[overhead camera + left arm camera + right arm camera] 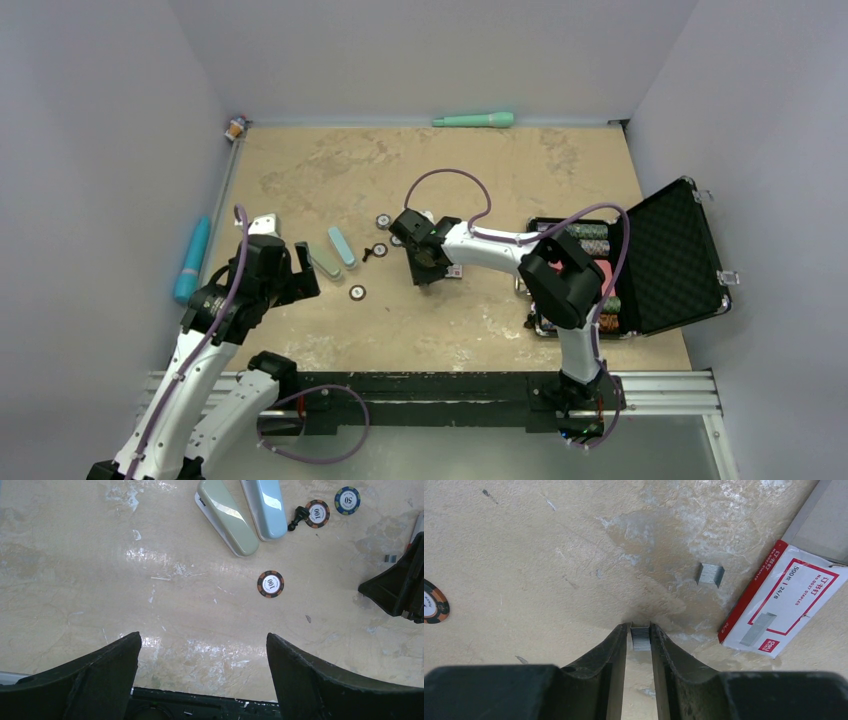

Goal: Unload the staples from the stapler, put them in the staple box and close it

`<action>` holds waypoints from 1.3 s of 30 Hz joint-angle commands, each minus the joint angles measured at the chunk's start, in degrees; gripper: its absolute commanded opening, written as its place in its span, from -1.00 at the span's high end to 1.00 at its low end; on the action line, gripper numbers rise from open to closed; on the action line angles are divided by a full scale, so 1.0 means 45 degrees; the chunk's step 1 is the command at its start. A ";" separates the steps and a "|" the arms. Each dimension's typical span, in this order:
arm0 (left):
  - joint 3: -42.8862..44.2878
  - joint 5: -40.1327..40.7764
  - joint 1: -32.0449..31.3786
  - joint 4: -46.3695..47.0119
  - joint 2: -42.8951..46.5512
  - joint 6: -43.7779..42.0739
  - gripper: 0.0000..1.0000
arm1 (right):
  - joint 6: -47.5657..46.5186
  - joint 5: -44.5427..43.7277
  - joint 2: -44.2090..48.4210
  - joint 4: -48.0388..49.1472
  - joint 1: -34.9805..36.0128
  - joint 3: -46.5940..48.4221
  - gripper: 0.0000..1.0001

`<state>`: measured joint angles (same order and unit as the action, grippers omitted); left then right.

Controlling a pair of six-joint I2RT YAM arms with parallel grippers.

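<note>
Starting with the table (480, 170), you have an open black case (680, 255) of poker chips at its right edge. Your two arms work the middle ground.

The task's things lie by the left arm: a green stapler (226, 522) and a blue stapler (265, 507), side by side and both flat on the table. From these views you cannot tell which one is being unloaded, or whether either has staples inside.

The left tool (203, 640) hovers near them, released wide and gripping nothing.

Farther right sits a red-and-white staple box (784, 605). Just beside the staplers are a black chess pawn (298, 517) and a loose poker chip (270, 584).

The right tool (640, 630) is closing on a short strip of staples (640, 639), low over the table. A second staple strip (710, 574) lies loose near the box.

You appear to be in the pick-up step. The next move calls for finishing that pinch so the strip is held. Lift straight away afterwards, since so light a strip may skid.
</note>
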<state>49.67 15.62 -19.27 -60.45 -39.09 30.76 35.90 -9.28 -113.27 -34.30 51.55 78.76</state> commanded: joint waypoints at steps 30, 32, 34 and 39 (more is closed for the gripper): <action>0.0164 0.0013 -0.0113 0.0307 0.0337 -0.0181 -0.95 | -0.0279 -0.1059 0.1426 -0.2774 0.0158 0.3439 0.64; 0.0197 -0.0049 -0.0113 0.0280 0.0347 -0.0119 -0.96 | -0.0436 -0.1128 0.1502 -0.2861 -0.0098 0.3545 0.64; 0.0236 0.0184 -0.0113 0.0138 0.0445 0.0027 -1.00 | -0.0570 -0.1108 0.1598 -0.2857 -0.0474 0.3534 0.65; 0.0252 0.0286 -0.0147 -0.0242 0.0425 0.0706 -1.00 | -0.1156 -0.1437 0.1727 -0.2904 -0.1433 0.3549 0.65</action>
<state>49.67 15.86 -19.55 -60.86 -37.10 31.16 33.34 -12.58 -107.39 -45.54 48.49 93.06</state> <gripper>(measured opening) 0.997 0.180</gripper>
